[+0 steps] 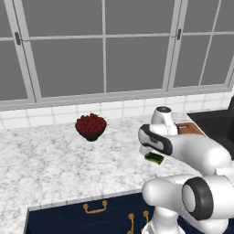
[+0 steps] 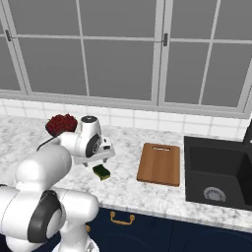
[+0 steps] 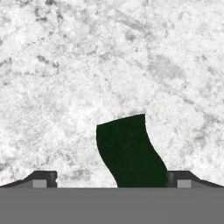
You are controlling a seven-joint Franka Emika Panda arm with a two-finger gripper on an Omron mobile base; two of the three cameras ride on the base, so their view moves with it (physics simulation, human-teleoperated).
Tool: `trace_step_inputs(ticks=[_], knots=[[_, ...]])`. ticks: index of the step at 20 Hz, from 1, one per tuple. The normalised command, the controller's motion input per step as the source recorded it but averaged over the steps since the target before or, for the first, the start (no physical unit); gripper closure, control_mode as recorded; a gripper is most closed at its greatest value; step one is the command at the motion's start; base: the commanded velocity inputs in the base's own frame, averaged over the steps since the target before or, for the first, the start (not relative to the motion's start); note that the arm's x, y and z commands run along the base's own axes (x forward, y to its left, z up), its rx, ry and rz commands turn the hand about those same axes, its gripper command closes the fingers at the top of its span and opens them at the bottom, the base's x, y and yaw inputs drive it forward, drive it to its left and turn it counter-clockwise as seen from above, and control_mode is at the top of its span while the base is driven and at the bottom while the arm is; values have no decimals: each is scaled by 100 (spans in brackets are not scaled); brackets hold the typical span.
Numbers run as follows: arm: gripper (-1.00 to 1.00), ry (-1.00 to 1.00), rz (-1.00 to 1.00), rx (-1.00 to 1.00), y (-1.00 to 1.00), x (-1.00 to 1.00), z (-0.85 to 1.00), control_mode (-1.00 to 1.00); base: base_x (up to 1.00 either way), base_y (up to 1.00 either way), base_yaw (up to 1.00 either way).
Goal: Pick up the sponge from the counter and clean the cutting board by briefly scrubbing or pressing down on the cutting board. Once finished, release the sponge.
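Counter (image 2: 147, 194): white marble, grey-veined, smooth. Cutting board (image 2: 159, 164): reddish-brown wood, matt. Sponge (image 2: 102, 172): yellow-green body, dark green scrub top. Sink (image 2: 216, 172): black, matt.

Light was even and flat, rendered, without glare. The counter (image 2: 147, 197) carried almost no cast shadows. In the hand view the sponge (image 3: 129, 151) bowed toward 6 o'clock, lens-warped; marble stayed soft, slightly blurred.

A bowl of red fruit (image 1: 91, 126) sits left of the black sink (image 2: 216, 173).
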Motion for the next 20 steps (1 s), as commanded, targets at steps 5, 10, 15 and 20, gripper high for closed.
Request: trace_step_inputs(ticks=[5,10,15,20], knots=[[-100,0,0,-11,-5,6,-7,-100,0,0,0],[-100,0,0,-7,-3,0,-14,-100,0,0,0],[-100,0,0,0,-2,0,-33,-100,0,0,0],[-100,0,0,0,-6,1,-28,-100,0,0,0]])
